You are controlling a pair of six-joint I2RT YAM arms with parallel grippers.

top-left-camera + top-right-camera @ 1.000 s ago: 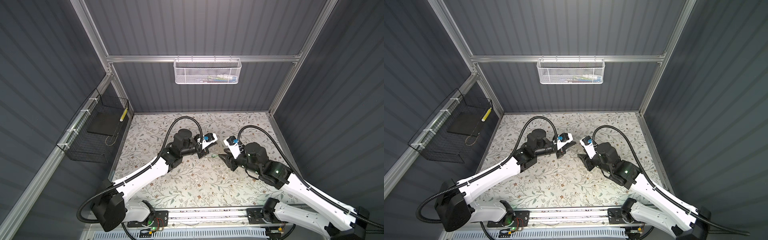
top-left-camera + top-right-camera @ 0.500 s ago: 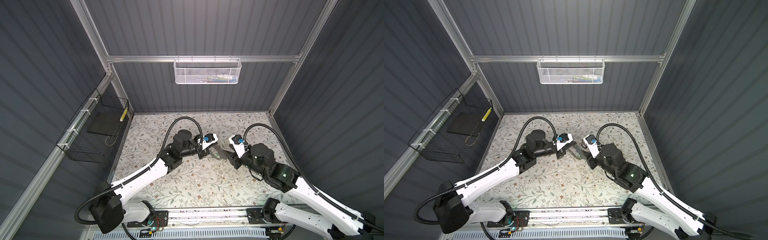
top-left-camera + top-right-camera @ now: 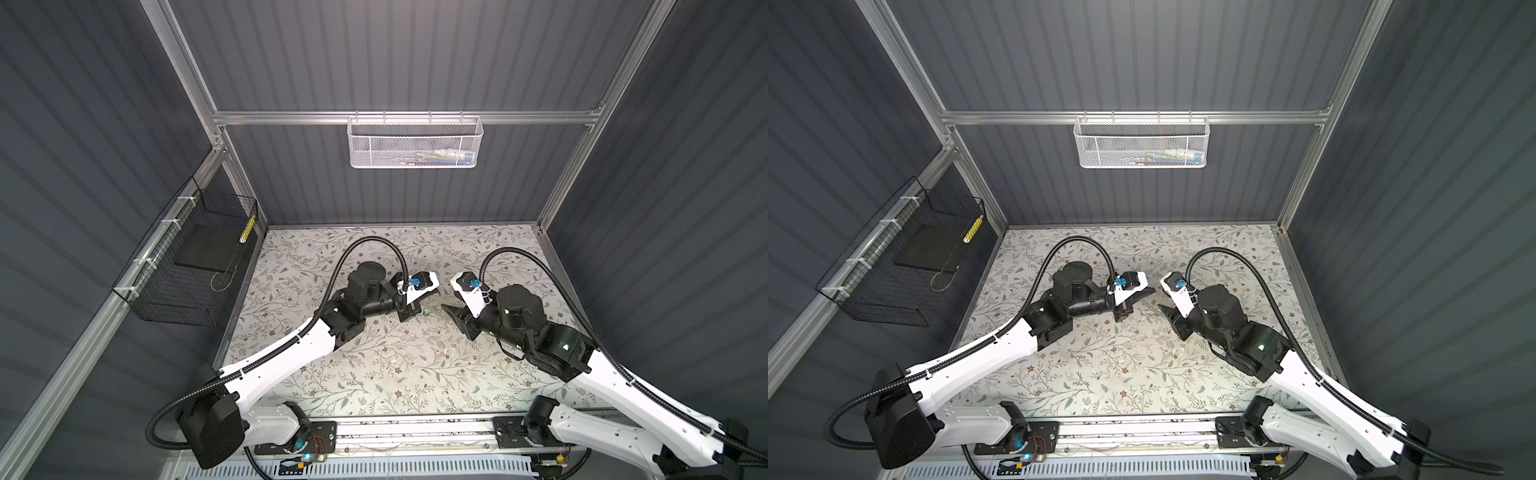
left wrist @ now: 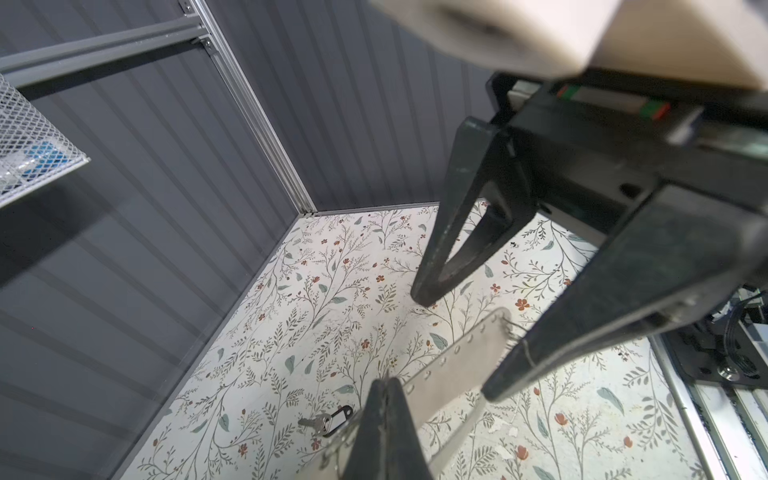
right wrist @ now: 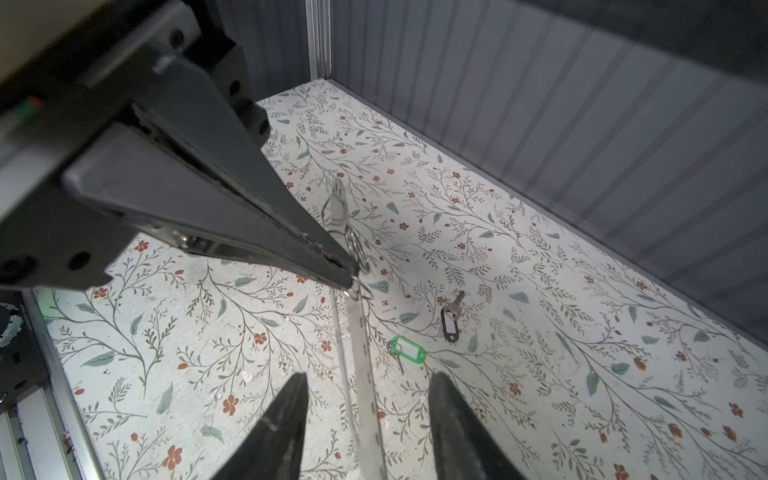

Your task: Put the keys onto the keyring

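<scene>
Both top views show small items (image 3: 446,156) inside white mesh basket (image 3: 374,143).

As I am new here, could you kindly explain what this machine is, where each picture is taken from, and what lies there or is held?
This robot has a left arm and a right arm, each ending in a two-fingered gripper, over a flowered table. Both top views look down on everything; each wrist view comes from a camera on one arm. On the table lie a key with a green tag and a black tag with another key. The left gripper is shut on a perforated strip; the right gripper is open.
</scene>
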